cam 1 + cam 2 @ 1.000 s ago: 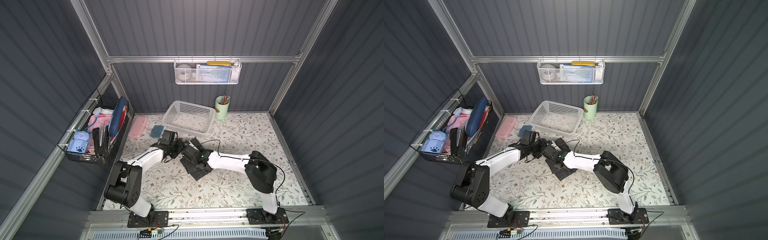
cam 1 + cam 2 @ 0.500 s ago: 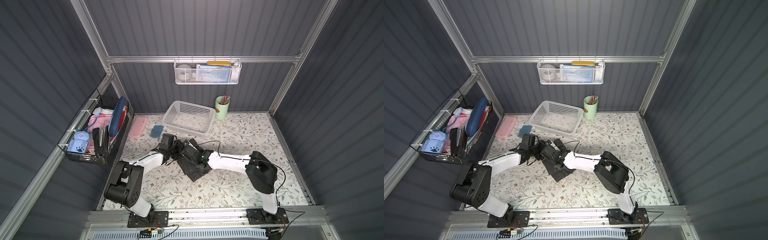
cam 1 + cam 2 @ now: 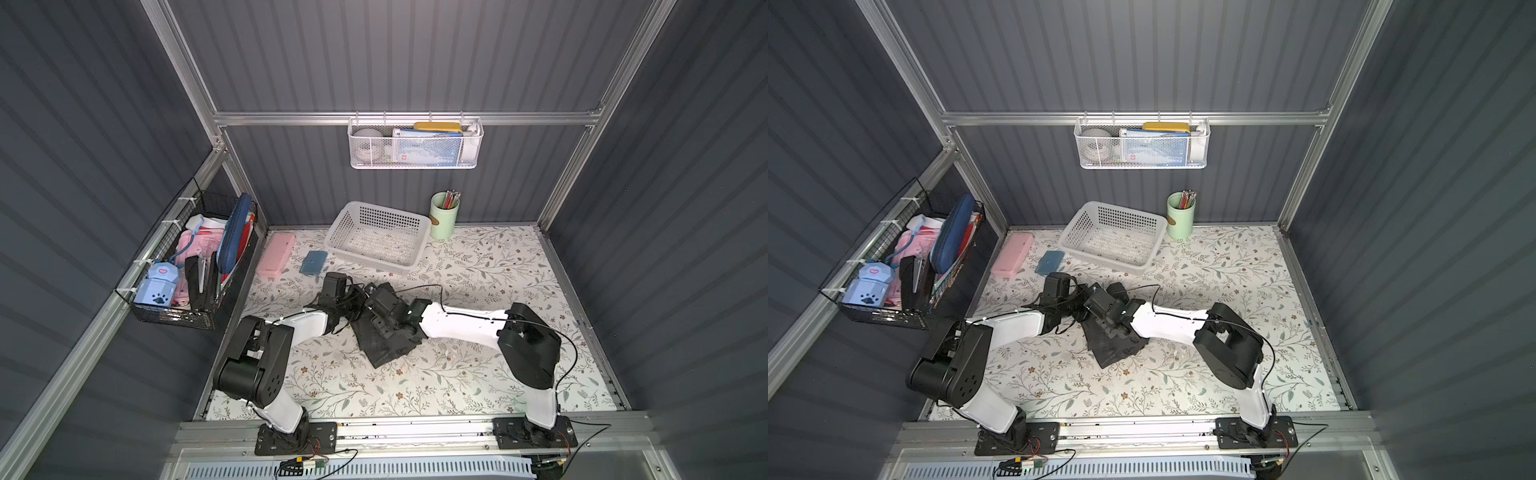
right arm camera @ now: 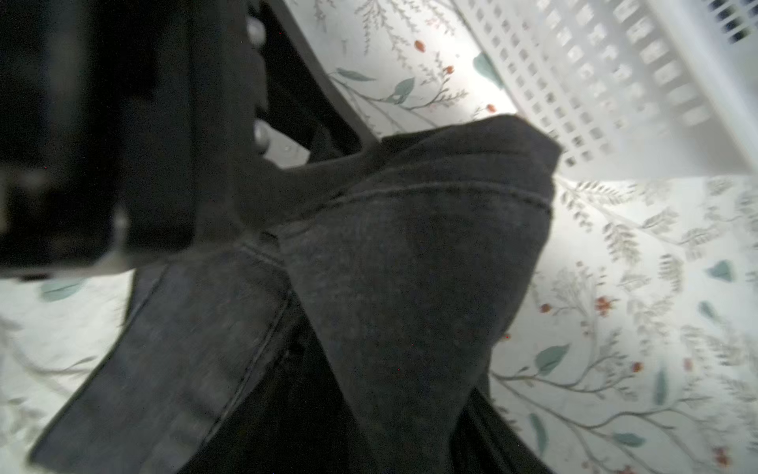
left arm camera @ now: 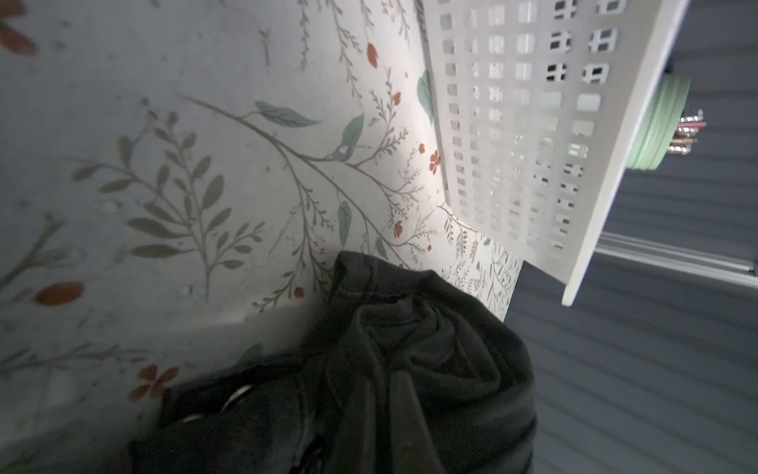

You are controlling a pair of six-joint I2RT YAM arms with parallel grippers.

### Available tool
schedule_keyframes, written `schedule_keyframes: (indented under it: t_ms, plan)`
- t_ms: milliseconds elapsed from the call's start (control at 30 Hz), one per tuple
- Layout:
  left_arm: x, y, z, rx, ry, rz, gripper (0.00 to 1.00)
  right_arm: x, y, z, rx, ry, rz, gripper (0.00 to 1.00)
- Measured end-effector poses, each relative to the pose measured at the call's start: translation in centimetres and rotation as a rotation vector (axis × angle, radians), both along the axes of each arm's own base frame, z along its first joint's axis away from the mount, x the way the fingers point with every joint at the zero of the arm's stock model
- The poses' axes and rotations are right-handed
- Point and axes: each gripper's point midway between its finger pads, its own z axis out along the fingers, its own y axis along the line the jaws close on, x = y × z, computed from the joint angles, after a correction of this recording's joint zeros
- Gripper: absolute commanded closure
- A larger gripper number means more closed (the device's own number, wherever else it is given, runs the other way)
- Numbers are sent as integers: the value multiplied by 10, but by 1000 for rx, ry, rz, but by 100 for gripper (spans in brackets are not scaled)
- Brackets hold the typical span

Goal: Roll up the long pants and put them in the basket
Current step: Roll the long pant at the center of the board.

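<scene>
We see both arms reaching in over the middle of the table [image 3: 478, 274], their tools almost nose to nose. The long pants [image 3: 384, 347] lie directly beneath and between them as a dark, partly rolled bundle. Its flatter loose end runs from under the right gripper [image 3: 371, 300] toward the arms' bases. The left gripper [image 3: 354, 300] has its jaws pressed together, and the rolled end of the pants is bunched right at its tip. We cannot tell whether a fold is pinched there. Dark cloth fills the right wrist view, and the right jaws are opening. The white basket [image 3: 422, 243] sits just beyond both tools, apart from the pants.
</scene>
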Motion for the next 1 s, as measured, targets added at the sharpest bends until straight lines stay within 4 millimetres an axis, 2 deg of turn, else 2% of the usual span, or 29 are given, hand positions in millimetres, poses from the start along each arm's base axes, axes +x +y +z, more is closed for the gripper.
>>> schedule_keyframes:
  t_ms: [33,67,200,267,333,400,467,533,600,767,1000]
  plan:
    - [-2,-2,-1,-7,-17,-20,100,-6,0,3,30,34,21,8]
    - [-4,-4,-3,-15,-32,-38,100,-12,1,7,63,70,42,1]
    - [-8,-10,-10,-56,-85,-83,100,-31,3,30,205,216,131,1]
    - [-8,-13,-11,-68,-105,-97,100,-33,0,45,280,270,141,1]
    - [-8,-14,-9,-68,-123,-108,100,-29,-9,59,377,320,120,1]
    - [-8,-14,-9,-62,-132,-115,100,-21,-30,63,466,360,60,1]
    - [-8,-15,-9,-61,-138,-124,100,-11,-55,55,546,412,-22,1]
    - [-8,-16,-10,-67,-144,-135,100,-6,-75,38,596,472,-97,1]
    - [-8,-18,-10,-72,-150,-143,100,-13,-81,22,617,540,-125,1]
    - [-7,-18,-10,-58,-160,-157,100,-35,-63,6,697,676,-85,1]
    - [-7,-19,-10,-32,-167,-177,100,-42,-45,-20,747,771,-82,1]
